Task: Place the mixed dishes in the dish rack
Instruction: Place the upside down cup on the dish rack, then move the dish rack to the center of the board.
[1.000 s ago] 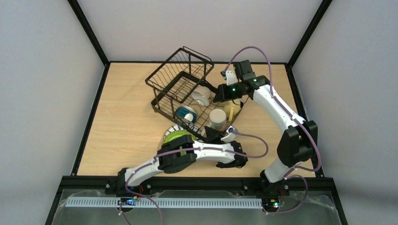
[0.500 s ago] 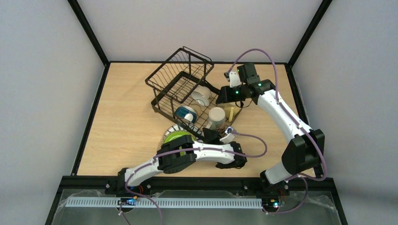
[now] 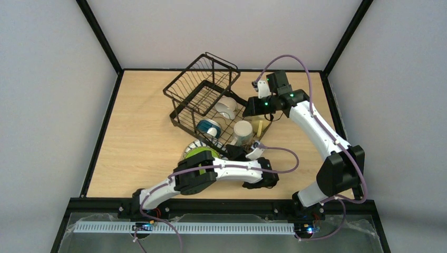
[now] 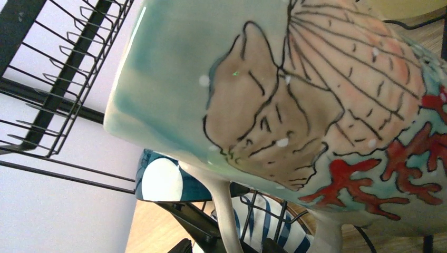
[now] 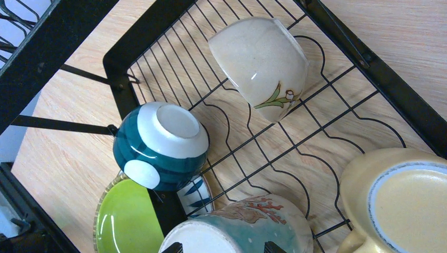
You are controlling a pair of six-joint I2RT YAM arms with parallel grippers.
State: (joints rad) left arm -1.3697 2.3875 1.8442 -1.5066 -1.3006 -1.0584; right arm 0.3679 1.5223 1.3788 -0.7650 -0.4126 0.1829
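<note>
The left gripper [image 3: 241, 150] stands with its jaws well apart. Only the fingertips [image 4: 183, 245] show at the bottom edge of its wrist view, and the cream mug's [image 4: 274, 89] handle hangs between them unclamped. The mug sits base-up on the rack's [image 5: 379, 71] flat tray. The left arm lies low along the table's [image 3: 137, 137] near edge and its wrist bends back toward the rack. The right gripper [image 3: 248, 109] is also wide apart and holds nothing; its arm reaches from a raised elbow and tilts down over the tray. Both wrist views show the mug's drawing — a scallop shell and red coral. The right wrist view alone shows a leaf sprig on the tipped white bowl [image 5: 258, 58]. It also shows the upturned blue bowl [image 5: 158, 153] and the yellow mug [image 5: 400, 200], all on the tray. The plate [image 5: 126, 224] stands at the rack's near corner — inside or outside, I cannot tell.
</note>
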